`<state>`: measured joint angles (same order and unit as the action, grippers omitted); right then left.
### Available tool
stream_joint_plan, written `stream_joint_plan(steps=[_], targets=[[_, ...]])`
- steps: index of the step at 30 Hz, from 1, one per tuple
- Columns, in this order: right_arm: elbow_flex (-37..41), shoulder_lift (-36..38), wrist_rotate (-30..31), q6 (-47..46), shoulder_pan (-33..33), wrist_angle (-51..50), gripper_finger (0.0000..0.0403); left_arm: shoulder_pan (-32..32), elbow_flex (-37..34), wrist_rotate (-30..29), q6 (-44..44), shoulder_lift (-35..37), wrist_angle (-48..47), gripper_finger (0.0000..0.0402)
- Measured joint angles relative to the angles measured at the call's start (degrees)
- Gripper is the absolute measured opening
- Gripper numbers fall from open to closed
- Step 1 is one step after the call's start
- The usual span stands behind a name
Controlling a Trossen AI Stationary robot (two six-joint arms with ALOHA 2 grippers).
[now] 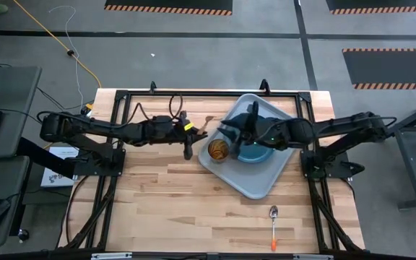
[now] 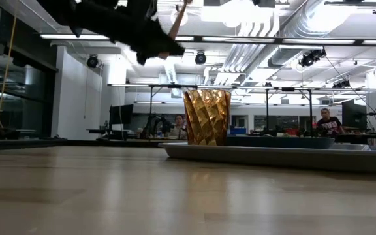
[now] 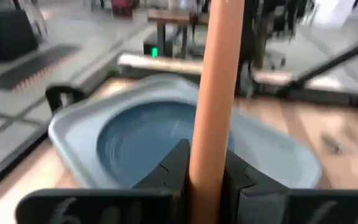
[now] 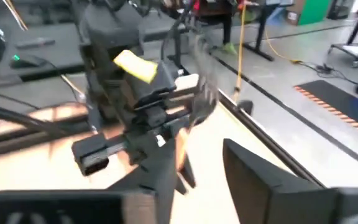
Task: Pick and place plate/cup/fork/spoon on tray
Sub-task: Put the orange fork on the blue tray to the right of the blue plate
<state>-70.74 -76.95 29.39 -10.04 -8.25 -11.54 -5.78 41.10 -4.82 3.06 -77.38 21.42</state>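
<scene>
A: From the high view, where is each claw?

B: The left claw hangs above the table just off the tray's far-left edge, and it grips the fork, whose tines poke out toward the tray. The right claw sits over the tray's left part, above the plate; I cannot tell how far it is open here. The cup stands in the tray beside the plate, between the 2 arms. The spoon lies alone on the table, well apart from the tray, with bare wood around it.

A: And the low view?

B: The cup stands upright in the tray, with the plate low behind the rim. A dark arm hangs well above the table. 2 people sit far back in the room.

A: Left wrist view?

B: The fingers are clamped tight on the fork's orange handle, which stands upright. Beyond lies the tray with the plate in it.

A: Right wrist view?

B: Its 2 fingers stand apart with nothing between them. The left claw is close ahead.
</scene>
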Motion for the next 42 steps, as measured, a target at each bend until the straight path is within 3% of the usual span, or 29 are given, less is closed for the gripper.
stream_joint_plan(steps=[6, 15, 20, 25, 42], targets=[[-0.04, 2.26, 0.15, 0.98, -0.08, -9.38, 0.0168, 0.03, 1.86, -0.83, 1.57, -0.22, -20.18, 0.003], [-0.02, -1.57, -0.96, 4.74, 0.63, -10.31, 0.0172, 3.12, 3.18, 1.22, 1.84, -0.22, -21.19, 0.003], [0.0, -3.39, -0.84, 6.09, 0.61, -8.57, 0.0172, 4.86, 4.42, -2.39, 2.29, -0.2, -23.43, 0.003], [-0.01, -3.37, -3.15, 6.03, 0.44, -5.85, 0.0173, 5.05, 4.42, -3.69, 2.27, -0.2, -23.78, 0.003], [-0.02, -7.07, -2.54, 5.57, 1.55, -2.69, 0.0165, 5.05, 4.42, -3.3, 2.24, -0.4, -23.18, 0.003]])
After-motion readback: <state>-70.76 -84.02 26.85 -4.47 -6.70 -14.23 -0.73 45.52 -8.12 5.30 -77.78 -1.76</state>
